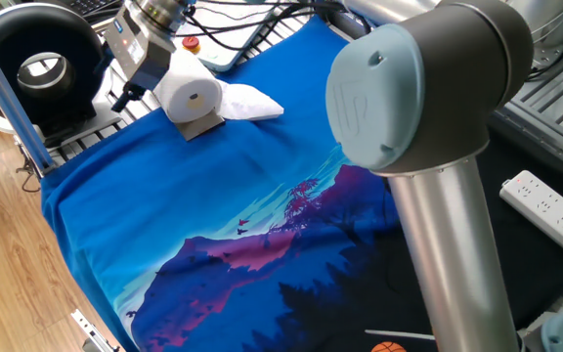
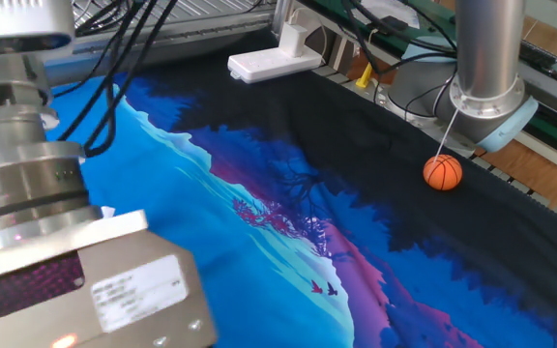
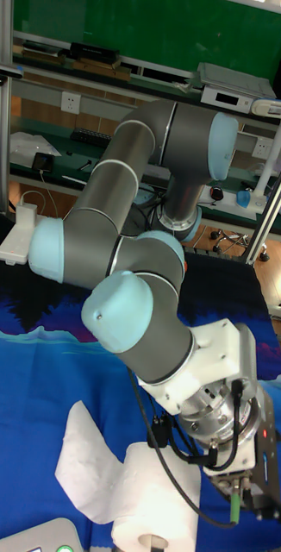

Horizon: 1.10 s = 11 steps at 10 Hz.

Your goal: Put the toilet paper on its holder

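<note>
The toilet paper [image 1: 189, 95] is a fat white roll with its hollow core facing the camera. It rests over the holder [image 1: 201, 128], whose silver plate shows just under the roll; the upright arm is hidden. A loose sheet [image 1: 249, 101] trails to the right on the blue cloth. My gripper [image 1: 125, 91] hangs left of the roll, apart from it, open and holding nothing. In the tall fixed view the toilet paper [image 3: 154, 516] sits at the bottom, left of the wrist. The wrist body hides the roll in the other fixed view.
A black round fan [image 1: 37, 66] stands at the far left beyond the cloth edge. A white pendant with a red button [image 1: 192, 43] lies behind the roll. An orange ball [image 2: 442, 172] hangs near the arm base. White power strips [image 1: 547, 207] [image 2: 264, 64] lie at the table's sides.
</note>
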Each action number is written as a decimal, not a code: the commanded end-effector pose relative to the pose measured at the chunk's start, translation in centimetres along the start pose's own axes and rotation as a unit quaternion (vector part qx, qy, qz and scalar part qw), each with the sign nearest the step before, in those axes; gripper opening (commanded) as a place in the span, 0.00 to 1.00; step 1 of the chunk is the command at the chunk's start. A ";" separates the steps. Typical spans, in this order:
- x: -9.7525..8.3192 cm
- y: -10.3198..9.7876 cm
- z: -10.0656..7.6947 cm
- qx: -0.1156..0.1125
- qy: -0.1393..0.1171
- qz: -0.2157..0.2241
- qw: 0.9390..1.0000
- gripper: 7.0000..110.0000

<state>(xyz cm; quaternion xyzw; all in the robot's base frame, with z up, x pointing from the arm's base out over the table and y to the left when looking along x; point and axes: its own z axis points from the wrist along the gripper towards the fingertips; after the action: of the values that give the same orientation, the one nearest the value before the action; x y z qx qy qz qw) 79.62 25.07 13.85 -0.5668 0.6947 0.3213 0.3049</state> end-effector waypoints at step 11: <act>14.8 18.1 -15.9 -0.220 0.481 0.378 0.760 1.00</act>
<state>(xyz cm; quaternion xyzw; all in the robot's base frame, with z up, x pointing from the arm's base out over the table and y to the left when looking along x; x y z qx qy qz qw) 69.42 17.60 10.54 -0.5241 0.7751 0.3527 0.0132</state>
